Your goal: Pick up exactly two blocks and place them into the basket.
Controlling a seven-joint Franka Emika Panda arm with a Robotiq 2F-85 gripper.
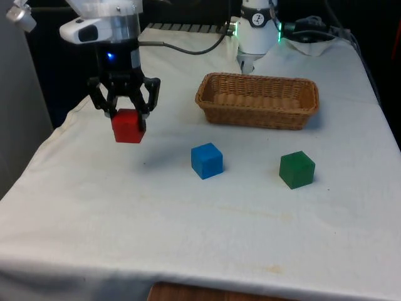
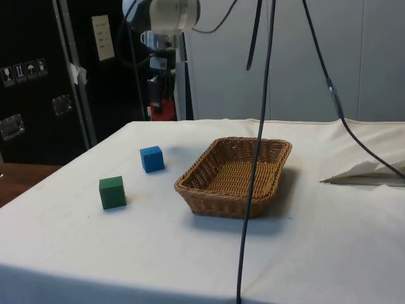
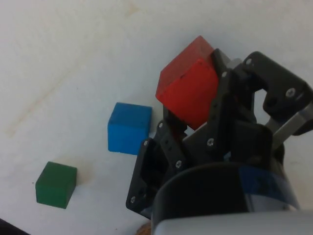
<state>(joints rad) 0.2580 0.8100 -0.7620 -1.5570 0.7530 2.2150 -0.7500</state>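
Fingers (image 1: 113, 111) pinch the red block (image 1: 128, 126) near its top, gripper (image 3: 195, 115) holding it above the table by its left edge in the front view. Shallow, skewed grip, so a fast swing could drop it. Blue (image 1: 207, 160) and green (image 1: 296, 169) sit mid-table; the basket (image 1: 257, 100) lies beyond, path clear.

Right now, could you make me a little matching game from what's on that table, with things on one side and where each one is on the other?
Things:
1. red block
2. blue block
3. green block
4. basket

Places:
A. on the cloth, nearest the front view's right
B. held in the gripper, off the cloth
C. on the cloth, between the other two blocks
D. empty, beyond the blue and green blocks

Pairs: 1-B, 2-C, 3-A, 4-D
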